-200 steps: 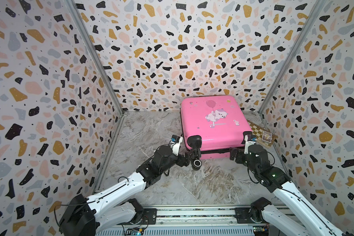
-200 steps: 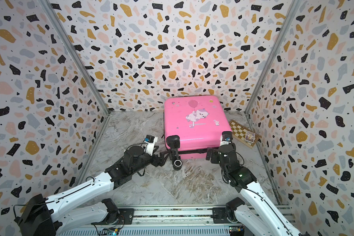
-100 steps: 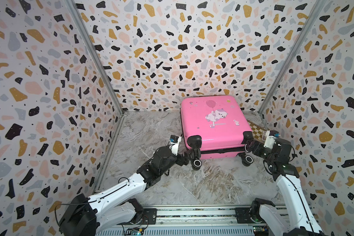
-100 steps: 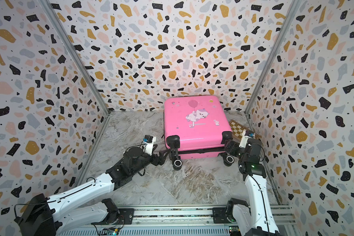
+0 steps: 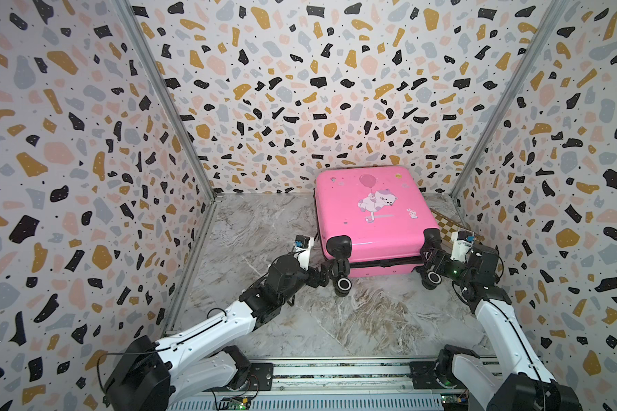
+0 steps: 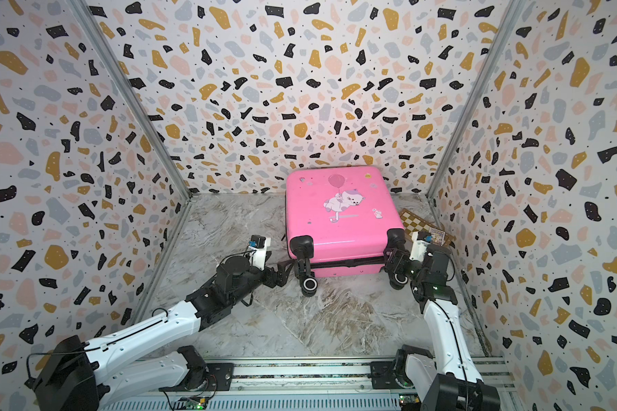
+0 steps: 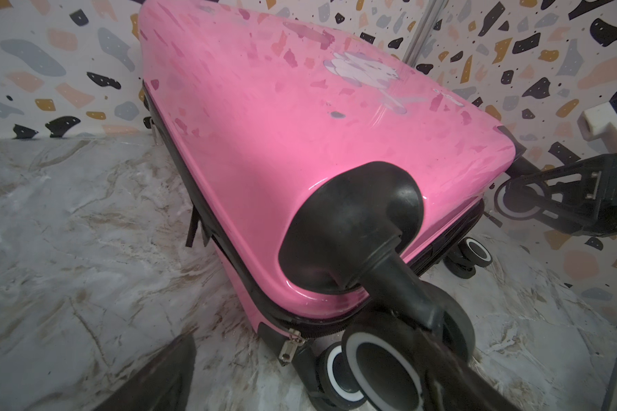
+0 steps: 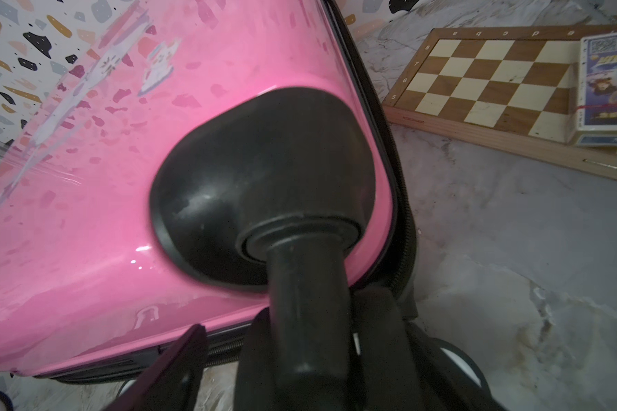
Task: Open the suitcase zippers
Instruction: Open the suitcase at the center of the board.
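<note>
The pink suitcase (image 5: 374,220) (image 6: 339,217) lies flat on the marble floor, cat print up, wheels toward me. Its black zippers (image 5: 385,264) (image 6: 349,264) run round the middle seam. A small metal pull (image 7: 288,347) hangs at the near left corner. My left gripper (image 5: 323,277) (image 6: 282,275) (image 7: 317,356) stands open at that corner, with the pull and a black wheel (image 7: 382,370) between its fingers. My right gripper (image 5: 430,261) (image 6: 394,261) (image 8: 300,338) is open astride the near right wheel's leg (image 8: 307,302); floor shows between one finger (image 8: 179,363) and the leg.
A wooden chessboard (image 5: 449,224) (image 8: 496,82) lies flat right of the case, with a small printed box (image 8: 606,82) on it. Terrazzo-patterned walls close in on three sides. Bare marble floor (image 5: 335,320) stretches between the case and the arm rail.
My right arm shifted a little outward and down at the case's near right corner, and its jaws narrowed a little round the wheel leg. The left gripper stayed at the left corner and opened slightly.
</note>
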You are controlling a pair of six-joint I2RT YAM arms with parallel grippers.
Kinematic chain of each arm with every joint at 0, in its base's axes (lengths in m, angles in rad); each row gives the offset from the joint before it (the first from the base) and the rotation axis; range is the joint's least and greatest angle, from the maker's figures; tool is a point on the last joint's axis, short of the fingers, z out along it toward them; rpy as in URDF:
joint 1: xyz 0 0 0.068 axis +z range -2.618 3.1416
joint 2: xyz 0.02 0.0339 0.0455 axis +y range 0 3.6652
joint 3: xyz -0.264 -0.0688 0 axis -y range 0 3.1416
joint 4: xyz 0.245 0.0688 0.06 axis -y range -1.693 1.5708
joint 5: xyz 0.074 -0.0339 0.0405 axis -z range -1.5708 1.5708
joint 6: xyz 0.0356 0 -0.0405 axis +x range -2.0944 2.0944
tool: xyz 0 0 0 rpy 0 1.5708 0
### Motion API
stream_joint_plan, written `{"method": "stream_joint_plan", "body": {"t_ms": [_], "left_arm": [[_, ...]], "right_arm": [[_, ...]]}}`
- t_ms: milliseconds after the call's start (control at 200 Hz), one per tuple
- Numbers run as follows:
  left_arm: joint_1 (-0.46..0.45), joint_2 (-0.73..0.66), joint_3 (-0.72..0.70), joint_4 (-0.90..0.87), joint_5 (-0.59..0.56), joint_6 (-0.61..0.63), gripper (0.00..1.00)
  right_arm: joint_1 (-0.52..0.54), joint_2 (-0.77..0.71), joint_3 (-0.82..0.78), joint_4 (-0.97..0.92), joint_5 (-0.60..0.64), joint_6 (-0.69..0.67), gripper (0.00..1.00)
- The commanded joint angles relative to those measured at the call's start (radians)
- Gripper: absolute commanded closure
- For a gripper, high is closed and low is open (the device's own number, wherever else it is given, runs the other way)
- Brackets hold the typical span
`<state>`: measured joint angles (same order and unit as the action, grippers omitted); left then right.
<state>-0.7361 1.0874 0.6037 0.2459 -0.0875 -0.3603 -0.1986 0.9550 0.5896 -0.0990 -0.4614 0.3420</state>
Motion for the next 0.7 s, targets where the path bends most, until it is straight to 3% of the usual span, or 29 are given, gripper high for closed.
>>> {"method": "stream_joint_plan", "body": {"t_ms": [0,240,466,696], "left_arm": [[0.068,0.038,0.040,0.011,0.119,-0.078,0.06],[0.168,0.101,0.033,0.097,0.327,-0.171,0.11],[0.231,0.166,0.041,0.133,0.432,-0.233,0.18],[0.257,0.253,0.090,0.096,0.484,-0.243,0.22]], "right_arm": [[-0.007,-0.001,-0.004,0.043,-0.020,-0.003,0.20],[-0.009,-0.002,-0.028,0.094,-0.073,0.027,0.46],[-0.009,-0.033,-0.034,0.089,-0.094,0.042,0.69],[-0.010,-0.180,-0.019,0.034,-0.091,0.064,0.91]]}}
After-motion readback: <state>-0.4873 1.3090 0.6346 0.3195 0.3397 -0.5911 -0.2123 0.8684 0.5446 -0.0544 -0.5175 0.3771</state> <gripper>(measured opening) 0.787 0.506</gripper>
